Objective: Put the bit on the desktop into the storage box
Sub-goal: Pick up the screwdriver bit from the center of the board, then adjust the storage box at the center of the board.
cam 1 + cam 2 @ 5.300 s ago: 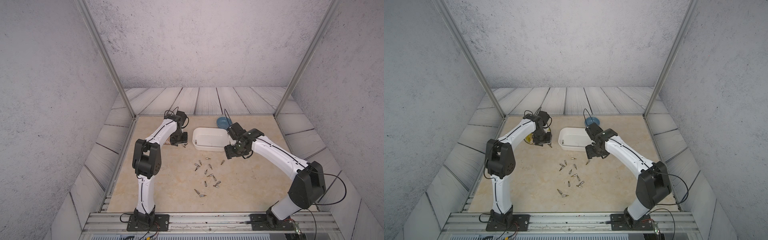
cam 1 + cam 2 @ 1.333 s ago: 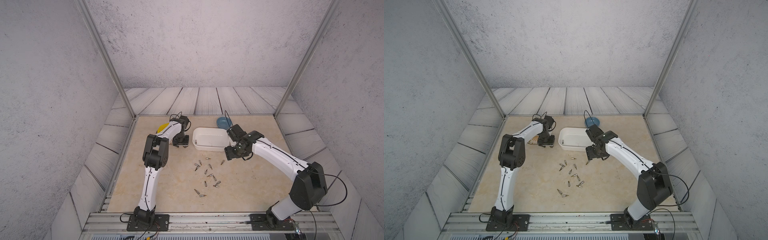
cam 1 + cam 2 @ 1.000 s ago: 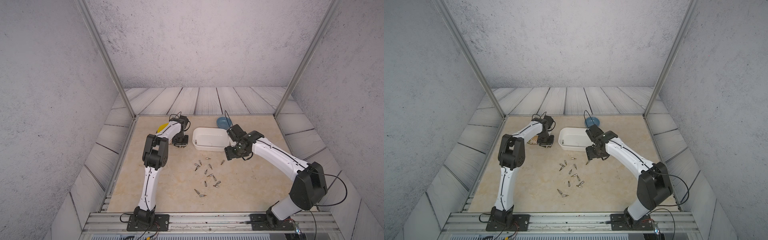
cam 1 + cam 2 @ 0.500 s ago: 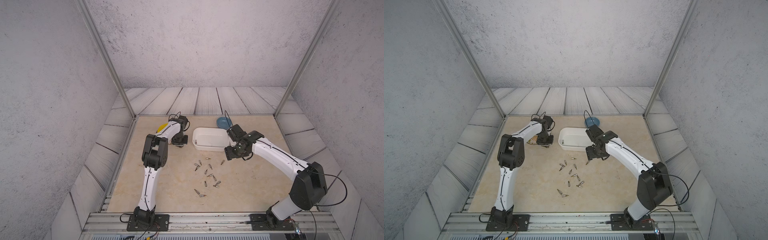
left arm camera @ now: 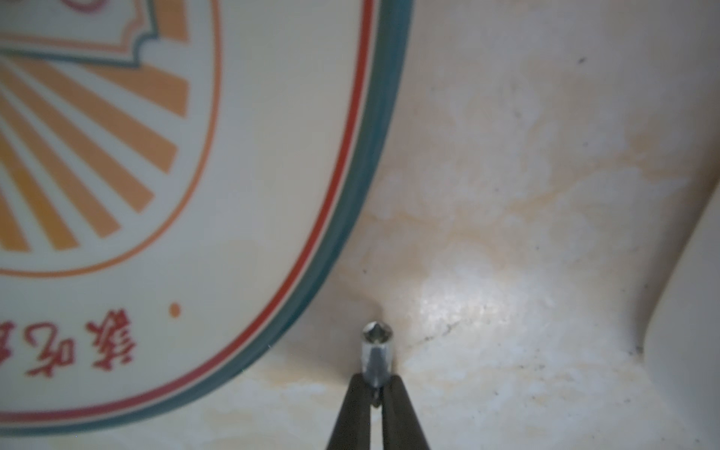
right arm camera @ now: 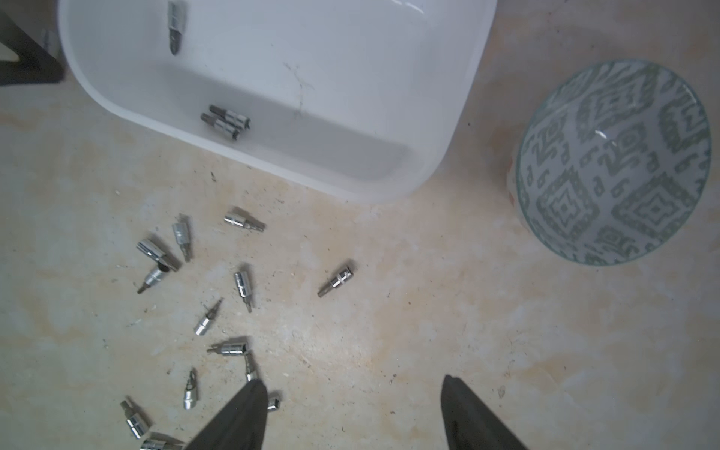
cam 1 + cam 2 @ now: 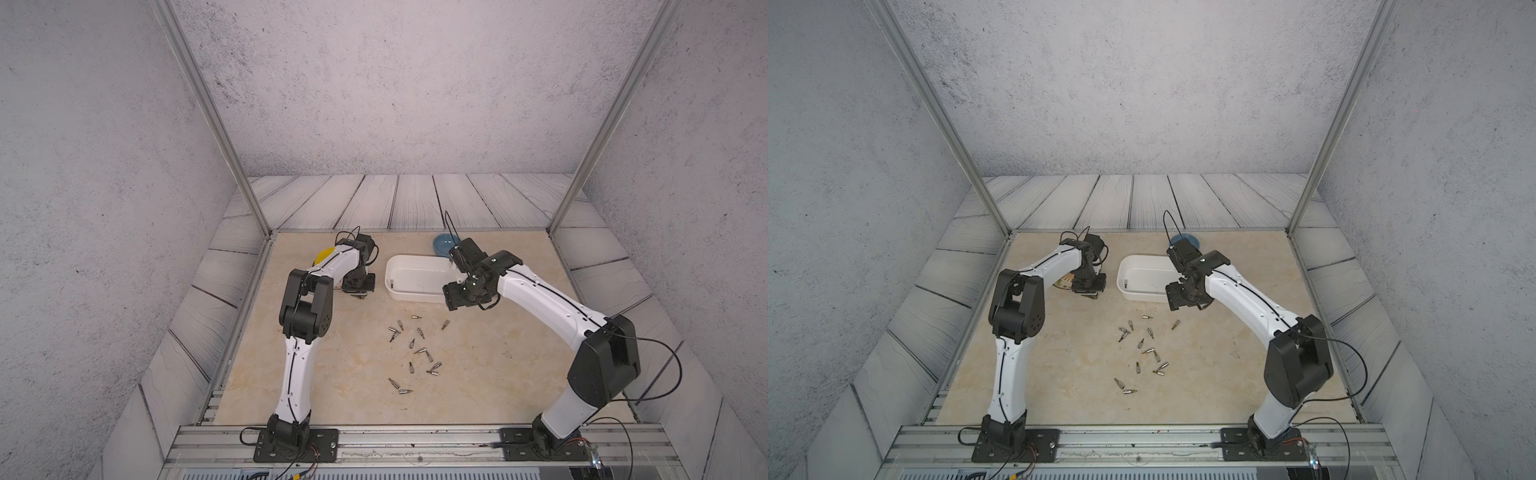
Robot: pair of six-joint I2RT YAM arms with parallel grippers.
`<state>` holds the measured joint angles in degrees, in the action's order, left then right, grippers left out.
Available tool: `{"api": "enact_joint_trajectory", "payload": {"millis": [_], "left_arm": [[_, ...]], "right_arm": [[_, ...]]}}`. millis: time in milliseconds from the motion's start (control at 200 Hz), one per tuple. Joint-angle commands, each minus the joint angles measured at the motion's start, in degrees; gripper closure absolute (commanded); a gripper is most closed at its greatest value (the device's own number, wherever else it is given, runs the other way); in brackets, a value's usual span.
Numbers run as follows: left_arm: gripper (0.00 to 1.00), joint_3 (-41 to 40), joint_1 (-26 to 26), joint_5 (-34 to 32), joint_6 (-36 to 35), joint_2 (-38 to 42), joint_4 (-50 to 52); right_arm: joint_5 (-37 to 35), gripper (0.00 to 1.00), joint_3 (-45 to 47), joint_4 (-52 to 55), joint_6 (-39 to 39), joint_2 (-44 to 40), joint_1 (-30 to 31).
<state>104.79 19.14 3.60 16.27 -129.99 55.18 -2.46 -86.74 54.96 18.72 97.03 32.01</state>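
Observation:
My left gripper [image 5: 376, 383] is shut on a small silver bit [image 5: 376, 350], low over the beige desktop [image 5: 526, 195] between a patterned plate and the storage box. Both top views show this gripper [image 7: 358, 293] [image 7: 1090, 294] left of the white storage box [image 7: 388, 270] [image 7: 1121, 270]. Several loose bits [image 7: 415, 345] [image 7: 1144, 349] [image 6: 241, 280] lie scattered on the desktop in front of the box. Inside the box lie a pair of bits [image 6: 226, 120] and a single one [image 6: 175, 23]. My right gripper [image 6: 352, 383] [image 7: 453, 301] hangs open by the box's front right corner, nothing between its fingers.
A plate with orange rays and a red and teal rim [image 5: 272, 156] [image 7: 1064, 282] lies right beside the held bit. A grey-green patterned bowl [image 6: 615, 163] stands right of the box. A small blue bowl [image 7: 446, 243] [image 7: 1185, 240] sits behind the box.
My left gripper has closed on the bit beside the plate; its arm has moved down. The right arm has moved slightly toward the box; the loose bits have not moved.

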Motion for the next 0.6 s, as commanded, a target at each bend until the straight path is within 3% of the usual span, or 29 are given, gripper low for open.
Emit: {"api": "enact_joint_trajectory", "payload": {"millis": [0,461,591], "left_arm": [[1.0,-1.1,0.1,0.5,0.4,3.5,0.8],[1.0,-4.0,0.1,0.6,1.0,8.2,-0.2],[1.0,-5.2,0.1,0.7,1.2,10.4,-0.7]], "right_arm": [[2.4,0.25,-4.0,1.9,-1.0,3.3,-0.2],[7.6,0.26,-25.6,7.7,0.5,21.0,-0.5],[10.7,0.26,-27.9,7.9,0.8,24.5,-0.7]]}}
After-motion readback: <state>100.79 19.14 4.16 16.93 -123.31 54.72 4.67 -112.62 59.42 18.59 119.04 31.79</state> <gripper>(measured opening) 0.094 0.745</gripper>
